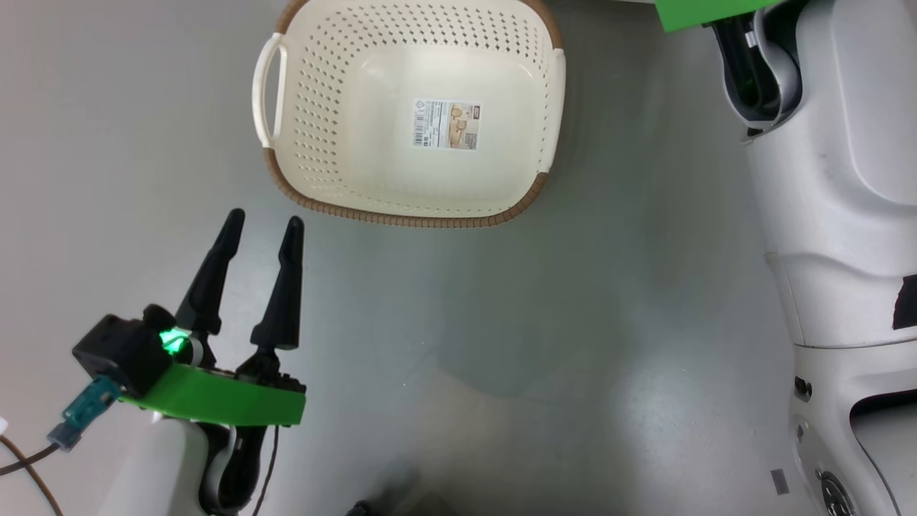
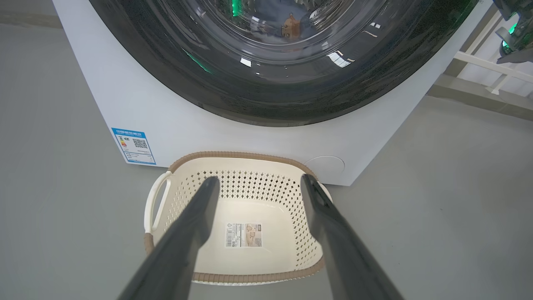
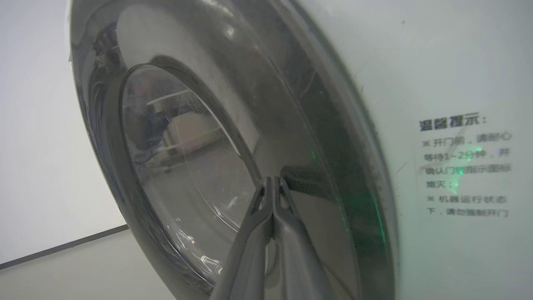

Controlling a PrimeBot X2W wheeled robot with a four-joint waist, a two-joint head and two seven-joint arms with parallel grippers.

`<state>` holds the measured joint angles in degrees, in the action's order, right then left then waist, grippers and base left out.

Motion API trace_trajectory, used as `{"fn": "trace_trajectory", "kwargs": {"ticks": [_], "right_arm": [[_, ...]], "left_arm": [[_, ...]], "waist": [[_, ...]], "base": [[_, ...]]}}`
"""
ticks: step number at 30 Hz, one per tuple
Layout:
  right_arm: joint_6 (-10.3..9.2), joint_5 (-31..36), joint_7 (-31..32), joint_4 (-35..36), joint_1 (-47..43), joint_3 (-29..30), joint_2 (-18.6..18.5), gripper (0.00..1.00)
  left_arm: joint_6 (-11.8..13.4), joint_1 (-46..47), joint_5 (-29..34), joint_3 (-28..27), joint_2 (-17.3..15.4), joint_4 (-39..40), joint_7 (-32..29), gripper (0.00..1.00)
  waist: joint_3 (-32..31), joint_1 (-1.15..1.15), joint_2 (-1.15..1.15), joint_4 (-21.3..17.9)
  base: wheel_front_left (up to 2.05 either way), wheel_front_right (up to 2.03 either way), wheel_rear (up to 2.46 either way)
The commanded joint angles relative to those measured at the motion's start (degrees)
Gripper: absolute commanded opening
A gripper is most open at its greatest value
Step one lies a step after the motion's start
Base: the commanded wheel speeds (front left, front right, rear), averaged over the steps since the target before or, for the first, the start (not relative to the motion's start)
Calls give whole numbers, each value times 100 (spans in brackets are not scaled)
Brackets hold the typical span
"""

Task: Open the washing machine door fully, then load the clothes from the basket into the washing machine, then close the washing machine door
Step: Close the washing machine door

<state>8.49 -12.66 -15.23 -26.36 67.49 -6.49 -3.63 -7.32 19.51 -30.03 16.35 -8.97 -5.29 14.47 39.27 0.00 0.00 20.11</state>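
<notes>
The cream basket (image 1: pixel 401 215) stands on the floor with nothing in it but its label sticker (image 1: pixel 445 124). My left gripper (image 1: pixel 264 218) is open and empty, just short of the basket's near rim (image 2: pixel 250 277). Beyond it the washing machine (image 2: pixel 137 104) stands with its door (image 2: pixel 270 96) lying flat against the front. Behind the glass, bluish cloth with an orange patch (image 2: pixel 289 21) shows dimly and looks like the clothes. My right gripper (image 3: pixel 272 180) is shut on nothing, tips at the door's black rim (image 3: pixel 291 104) beside a dark recess (image 3: pixel 306 183).
Grey floor surrounds the basket. My pale right arm (image 1: pixel 824 179) fills the right side of the head view. The machine front carries a blue label (image 2: pixel 134 145), a round lower flap (image 2: pixel 325 166) and a printed notice (image 3: pixel 464 164). A white frame (image 2: pixel 491 68) stands right of the machine.
</notes>
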Motion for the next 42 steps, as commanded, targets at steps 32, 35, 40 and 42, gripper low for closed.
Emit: {"fn": "trace_trajectory", "kwargs": {"ticks": [32,35,40,42], "right_arm": [[-100,-603,23,972,-3015,-689,75,100],[-100,-655,23,1081,-3332,-648,75,100],[-100,-714,23,1257,-3815,-585,75,100],[-100,-684,23,1287,-3908,-587,75,100]], "left_arm": [[-17,-874,589,-1057,-432,299,52,100],[-17,-1022,653,-1158,-441,316,52,100],[-17,-1220,721,-1327,-462,303,52,100],[-17,-1265,742,-1354,-462,310,52,100]], "waist": [[-1793,0,0,-1215],[-1960,0,0,-1378],[-2193,0,0,-1648],[-2237,0,0,-1696]], "base": [[0,0,0],[0,0,0],[0,0,0],[0,0,0]]}}
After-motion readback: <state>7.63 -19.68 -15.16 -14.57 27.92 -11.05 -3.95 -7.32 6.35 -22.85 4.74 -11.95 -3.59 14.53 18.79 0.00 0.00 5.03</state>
